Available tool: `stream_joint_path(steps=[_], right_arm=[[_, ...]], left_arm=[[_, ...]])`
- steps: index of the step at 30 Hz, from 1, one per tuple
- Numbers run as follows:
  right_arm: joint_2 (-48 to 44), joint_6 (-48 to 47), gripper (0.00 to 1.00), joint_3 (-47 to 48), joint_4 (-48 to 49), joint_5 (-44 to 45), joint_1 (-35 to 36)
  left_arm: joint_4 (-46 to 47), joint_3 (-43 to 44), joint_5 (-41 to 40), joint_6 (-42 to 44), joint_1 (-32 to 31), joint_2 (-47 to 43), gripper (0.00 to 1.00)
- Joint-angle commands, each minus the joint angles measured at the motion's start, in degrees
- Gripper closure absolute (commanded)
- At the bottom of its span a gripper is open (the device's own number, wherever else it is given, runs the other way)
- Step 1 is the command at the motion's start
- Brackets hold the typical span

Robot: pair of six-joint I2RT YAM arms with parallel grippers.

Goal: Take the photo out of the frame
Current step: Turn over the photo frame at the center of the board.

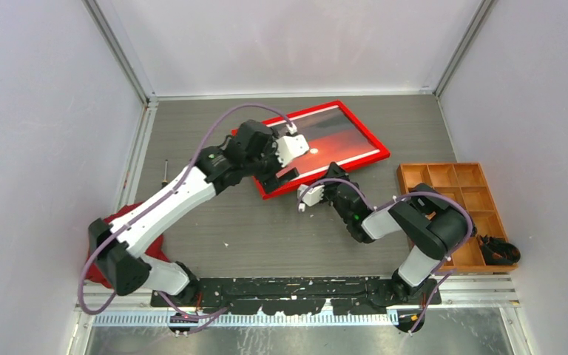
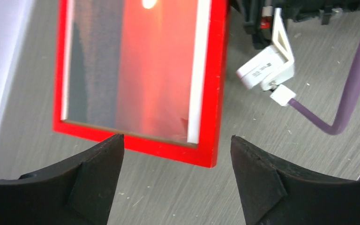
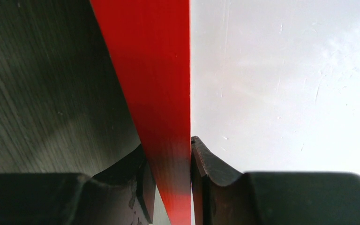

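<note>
Right jaws clench the frame (image 3: 164, 93) by its lower rail, left jaws hang released over its corner, photo (image 1: 340, 137) inside it, upper centre of the tabletop (image 1: 266, 229); turning it over seems next.

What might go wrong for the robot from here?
The right tool pinches only a thin rail of the frame, so the frame may slip or twist if lifted. The left tool hangs open over a corner; coming down, it could scrape the photo, which sits in the frame.
</note>
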Motion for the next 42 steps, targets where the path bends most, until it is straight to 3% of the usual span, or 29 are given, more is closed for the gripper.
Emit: stream_joint_path(steps=[1, 5, 13, 22, 32, 42], right_arm=[[-4.1, 4.9, 0.99, 0.3, 9.1, 0.6, 0.0], [-8.6, 6.9, 0.99, 1.7, 1.3, 1.5, 0.8], [-21.2, 20.2, 0.99, 12.6, -30.1, 3.8, 1.8], [-25.0, 41.1, 0.99, 39.1, -71.0, -3.1, 1.9], [-23.2, 54.1, 0.99, 57.3, -81.9, -4.6, 1.9], [-25.4, 65.2, 0.99, 63.0, -87.9, -15.1, -0.1]], left_arm=[[2.9, 1.5, -2.4, -2.5, 4.0, -6.6, 0.11], [6.3, -2.1, -2.4, -5.4, 13.7, -13.1, 0.03], [10.9, -15.4, 5.5, -9.4, 33.3, -22.5, 0.00], [17.9, -26.1, 13.9, -12.8, 49.7, -25.1, 0.00], [19.1, -31.3, 16.1, -10.5, 50.7, -28.6, 0.00], [19.8, -32.6, 19.0, -10.6, 50.7, -28.0, 0.00]])
